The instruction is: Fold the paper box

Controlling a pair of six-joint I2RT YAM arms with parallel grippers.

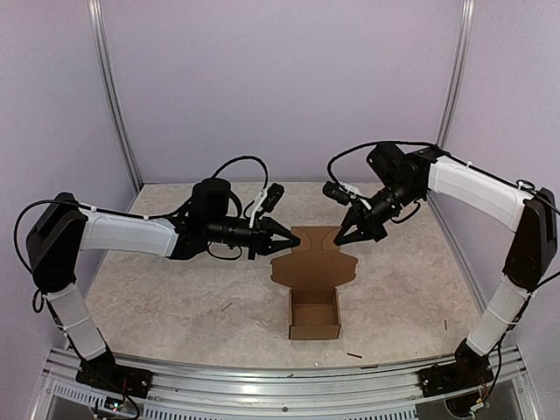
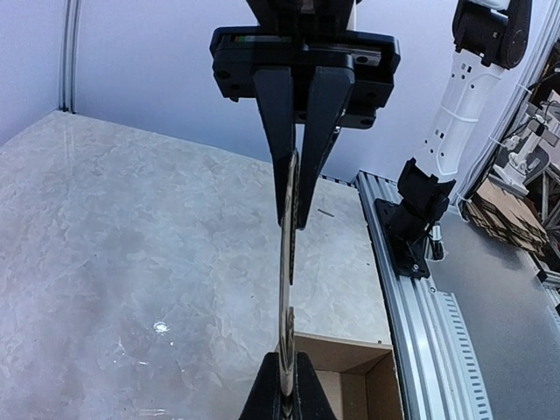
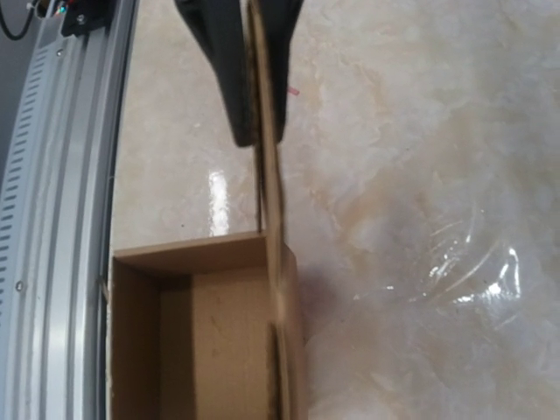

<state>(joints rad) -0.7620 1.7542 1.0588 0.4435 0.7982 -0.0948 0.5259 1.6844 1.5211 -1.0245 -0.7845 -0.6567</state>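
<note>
Pinching the raised lid flap (image 1: 313, 261) at its far left corner, the left gripper (image 1: 291, 234) is clenched on cardboard. The right gripper (image 1: 341, 238) grips the far right corner likewise. Nearer, the paper box (image 1: 315, 317) stands open-topped on the marbled table (image 1: 175, 297), close to the near edge.

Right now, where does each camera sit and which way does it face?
Top external: above and behind the bases, looking down at the table; left arm and right arm show, jaws at the paper box.
Left wrist: on the left arm, looking along its jaws, shut on the box's edge-on flap; right arm's base beyond.
Right wrist: on the right arm, looking down past its jaws, shut on that flap.
Shared: all three show the box's open tray.
</note>
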